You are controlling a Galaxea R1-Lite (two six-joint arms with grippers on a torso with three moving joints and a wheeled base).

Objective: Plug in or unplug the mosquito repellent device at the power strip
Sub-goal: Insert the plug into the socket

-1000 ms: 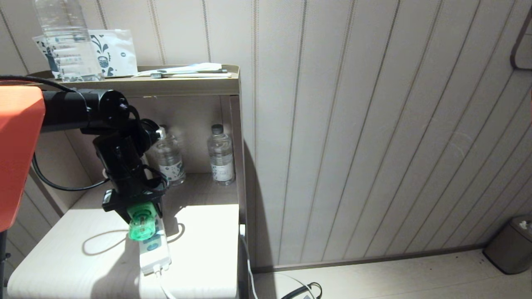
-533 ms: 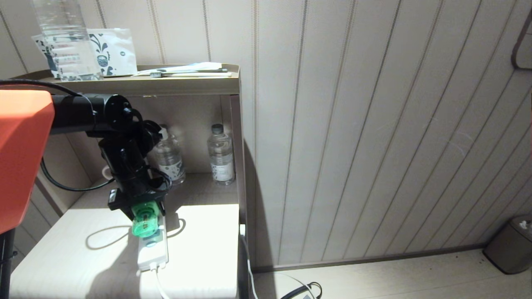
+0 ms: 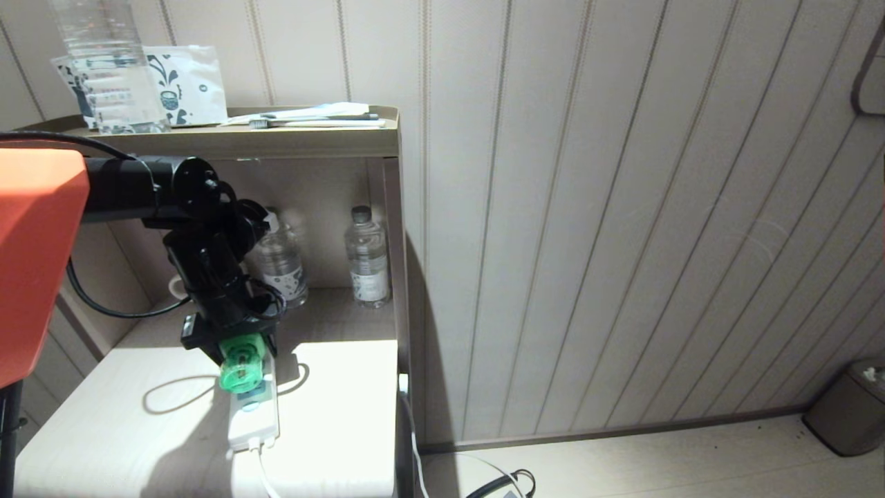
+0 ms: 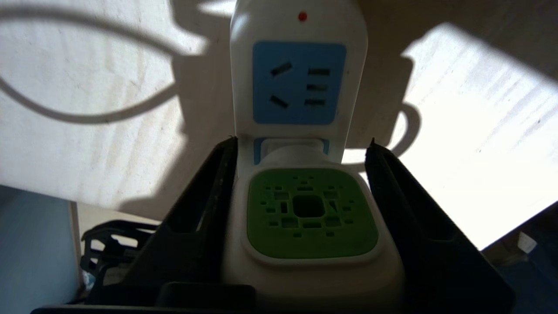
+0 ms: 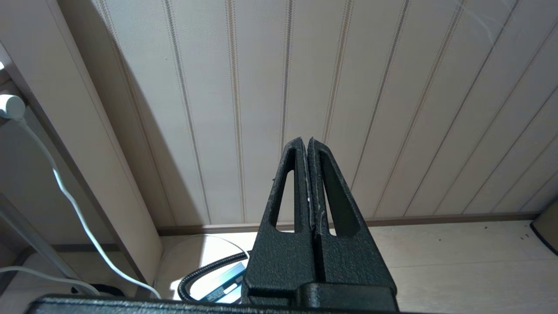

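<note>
Left tool (image 3: 235,346) is hanging over the near part of the bench (image 3: 104,429), its two black fingers (image 4: 200,209) standing on either side of the mosquito repellent device (image 4: 309,218). One finger is lying against the device's white side; on the other side a sliver of light is showing, so whether the device is being clamped or merely straddled cannot be told. The device is sitting on the power strip (image 3: 254,415), its plug end meeting the socket just in front of the free pale blue socket face (image 4: 298,83). The strip is lying flat on the bench, its white cable (image 3: 266,477) running off the front edge. Right tool (image 5: 308,148) is idling low beside the panelled wall (image 5: 392,109), its fingers pressed together on nothing. Two water bottles (image 3: 366,259) are standing at the back of the bench under the shelf (image 3: 311,142).
</note>
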